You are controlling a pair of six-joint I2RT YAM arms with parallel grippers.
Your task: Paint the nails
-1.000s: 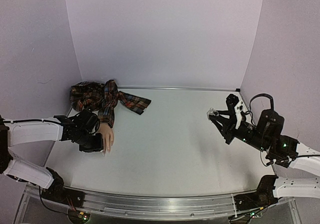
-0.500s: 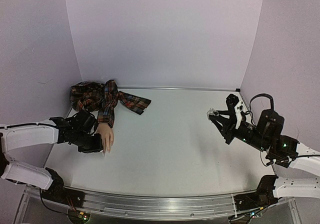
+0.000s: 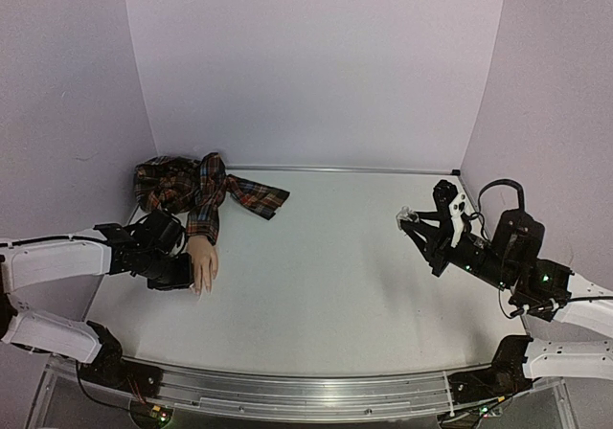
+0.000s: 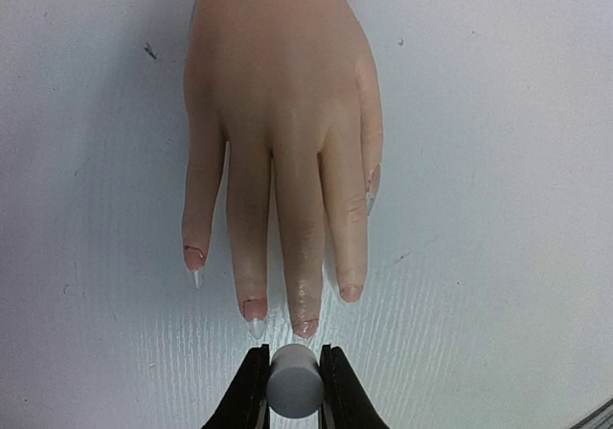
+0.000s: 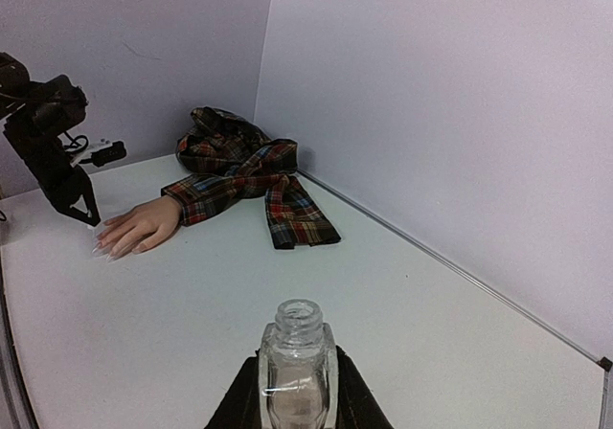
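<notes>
Top external layout: I saw the left arm working at the left side of the white table (image 3: 326, 266) and the right arm at the right side, well apart.
Left gripper (image 4: 294, 395): its fingers were pinched on a small pale round cap (image 4: 294, 381), which I saw end-on through the left wrist camera.
Mannequin hand (image 4: 278, 113): flesh-coloured, it lay flat and palm down on the table, with its fingers pointing toward the near edge.
Nails (image 4: 305, 328): tiny, pale and glossy, they tipped the five fingers at the left of the table. The middle finger's nail sat just beside the cap, and I could not tell whether they touched.
Plaid sleeve (image 3: 206, 194): it ran back from the wrist and lay bunched toward the rear left corner.
Bottle (image 5: 298, 348): small and clear, it stood upright with its mouth open, over at the right side and far from the mannequin hand.
Right gripper (image 5: 298, 395): its two fingers were clamped on the bottle's sides. I could not tell whether the bottle rested on the table.
</notes>
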